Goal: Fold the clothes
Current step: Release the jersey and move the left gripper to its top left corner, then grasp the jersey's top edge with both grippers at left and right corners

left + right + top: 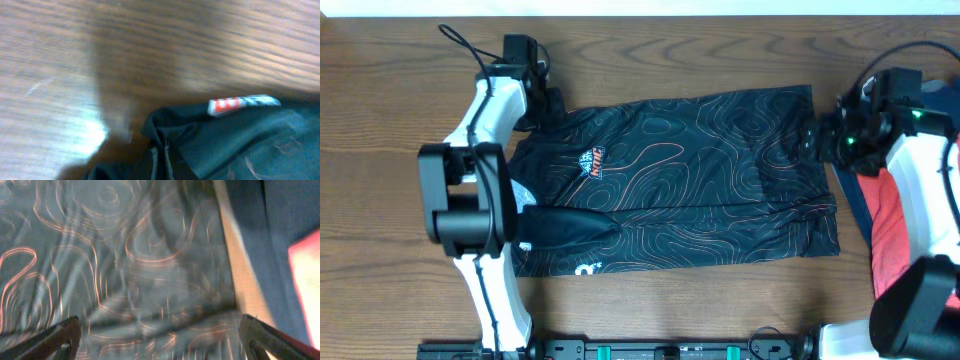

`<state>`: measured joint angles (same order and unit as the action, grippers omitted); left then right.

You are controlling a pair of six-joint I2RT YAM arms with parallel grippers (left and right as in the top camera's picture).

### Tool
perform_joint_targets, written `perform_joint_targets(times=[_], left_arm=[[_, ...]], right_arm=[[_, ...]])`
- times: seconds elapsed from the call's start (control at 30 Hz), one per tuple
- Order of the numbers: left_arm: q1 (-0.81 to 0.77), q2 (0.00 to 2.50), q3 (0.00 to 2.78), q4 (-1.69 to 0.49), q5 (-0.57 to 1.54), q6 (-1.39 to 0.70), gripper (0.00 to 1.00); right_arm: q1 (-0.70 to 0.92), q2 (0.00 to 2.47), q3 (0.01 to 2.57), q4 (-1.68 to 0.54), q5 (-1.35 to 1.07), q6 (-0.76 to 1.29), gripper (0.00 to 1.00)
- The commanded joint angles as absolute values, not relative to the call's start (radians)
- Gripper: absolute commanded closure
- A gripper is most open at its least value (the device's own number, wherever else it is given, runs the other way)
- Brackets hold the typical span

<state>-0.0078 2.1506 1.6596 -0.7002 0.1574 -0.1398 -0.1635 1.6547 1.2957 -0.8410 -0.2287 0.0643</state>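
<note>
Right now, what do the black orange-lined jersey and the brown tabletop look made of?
Black jersey with orange contour lines: thin synthetic knit, probably polyester; it lies flat with soft creases and a faint sheen. Brown tabletop: wood grain pattern, smooth semi-gloss with a glare patch in the left wrist view; solid wood or laminate, cannot tell.

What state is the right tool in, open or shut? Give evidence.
Open. On the right tool, the fingers stand far apart at the wrist view's lower corners, the black jersey showing between.
</note>
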Motion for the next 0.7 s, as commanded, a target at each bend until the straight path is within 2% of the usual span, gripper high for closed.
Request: perform_joint_targets(times=[0.0,0.1,0.3,0.67], left_arm=[[-0.005,2.083,1.655,-0.744,0.177,-0.155,0.94],[-0.005,2.080,1.655,-0.788,0.194,-0.154,0.94],[-0.005,2.080,1.655,-0.842,0.265,-0.155,0.94],[-0.006,2.080,1.655,-0.881,0.265,-0.154,0.94]], right_arm=[[-0.121,1.707,1.314,-0.690,-0.193,0.014,0.01],[-0.111,1.763,1.314,-0.498,-0.102,0.112,0.01],[-0.110,1.956,1.324,-0.224,-0.114,0.189,0.05],[-0.083,2.309,1.656,-0.337,-0.078,0.197,0.01]])
